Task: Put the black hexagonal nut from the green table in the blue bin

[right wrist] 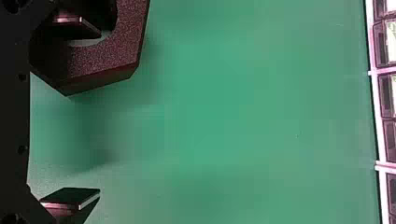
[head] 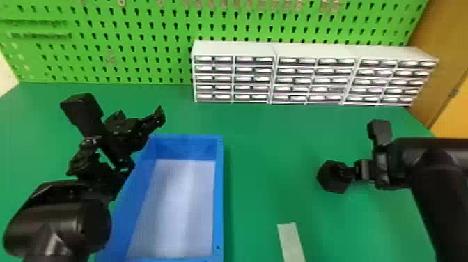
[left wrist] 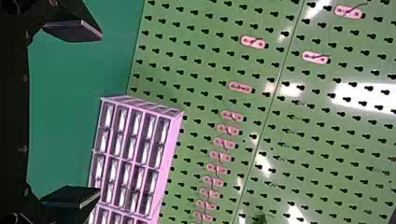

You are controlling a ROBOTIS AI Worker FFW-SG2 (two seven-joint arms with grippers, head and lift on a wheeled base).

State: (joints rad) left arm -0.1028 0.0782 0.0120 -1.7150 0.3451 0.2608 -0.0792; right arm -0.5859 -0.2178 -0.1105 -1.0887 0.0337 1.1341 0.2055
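Note:
The black hexagonal nut (head: 325, 179) is at the right of the green table (head: 264, 156). Over its right side reaches my right gripper (head: 362, 169). In the right wrist view that gripper (right wrist: 99, 113) is open, with one finger over or in the hole of the nut (right wrist: 119, 53) and the other well apart from it; I cannot tell whether the finger touches. The blue bin (head: 218, 195) stands left of the middle. At its far left corner, my left gripper (head: 143, 141) is parked, and in the left wrist view the gripper (left wrist: 100, 114) is open and holds nothing.
White drawer units (head: 271, 75) stand at the back of the table, before a green pegboard (head: 139, 45). A pale strip (head: 291, 240) lies near the front edge, between the bin and the right arm. The bin has a pale inside bottom.

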